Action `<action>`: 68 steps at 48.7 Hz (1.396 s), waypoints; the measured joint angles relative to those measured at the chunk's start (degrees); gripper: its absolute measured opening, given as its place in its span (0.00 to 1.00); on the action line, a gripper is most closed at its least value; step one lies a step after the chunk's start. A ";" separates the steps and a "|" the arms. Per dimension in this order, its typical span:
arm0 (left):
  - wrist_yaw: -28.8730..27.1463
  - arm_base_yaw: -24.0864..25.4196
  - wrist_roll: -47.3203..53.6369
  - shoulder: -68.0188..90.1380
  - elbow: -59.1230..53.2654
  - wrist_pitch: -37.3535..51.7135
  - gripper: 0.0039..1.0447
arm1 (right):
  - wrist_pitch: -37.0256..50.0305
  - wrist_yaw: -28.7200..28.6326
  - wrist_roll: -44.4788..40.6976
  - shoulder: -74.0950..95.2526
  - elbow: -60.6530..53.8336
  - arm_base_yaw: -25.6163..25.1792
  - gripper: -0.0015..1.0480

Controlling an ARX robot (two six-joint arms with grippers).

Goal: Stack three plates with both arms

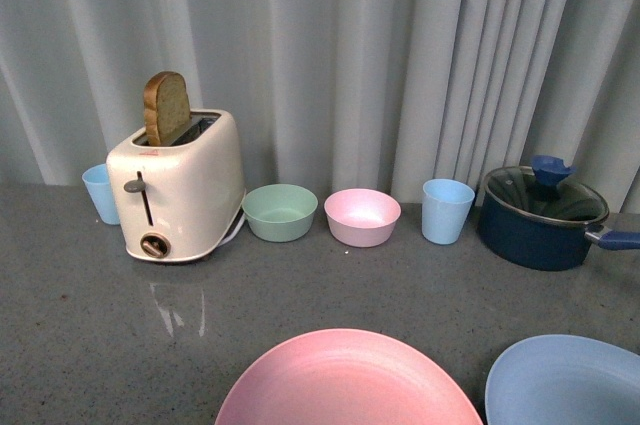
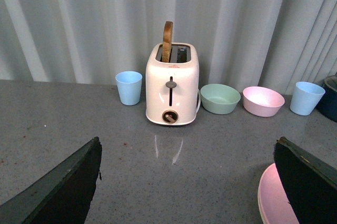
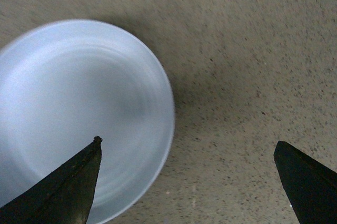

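The pink plate [image 1: 345, 382] and the light blue plate [image 1: 567, 382] look matt and smooth like plastic, the cream toaster [image 1: 185, 190] is glossy, the grey speckled counter [image 1: 80, 335] has a faint sheen, the dark blue pot [image 1: 535, 235] shines under a glass lid [image 1: 540, 197], and the curtain [image 1: 330, 55] is soft pleated cloth.

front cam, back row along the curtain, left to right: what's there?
small light blue cup → cream toaster holding a brown bread slice → mint green round bowl → pink round bowl → second light blue cup → dark blue pot with a glass lid
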 joint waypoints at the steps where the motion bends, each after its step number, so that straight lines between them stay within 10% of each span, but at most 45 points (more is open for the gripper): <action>1: -0.02 0.00 -0.02 0.00 0.00 0.00 0.94 | 0.63 -0.15 -0.44 1.92 0.11 -0.13 0.93; 68: 0.00 0.00 0.00 0.00 0.00 0.00 0.94 | 11.28 1.79 3.19 39.80 17.73 5.07 0.93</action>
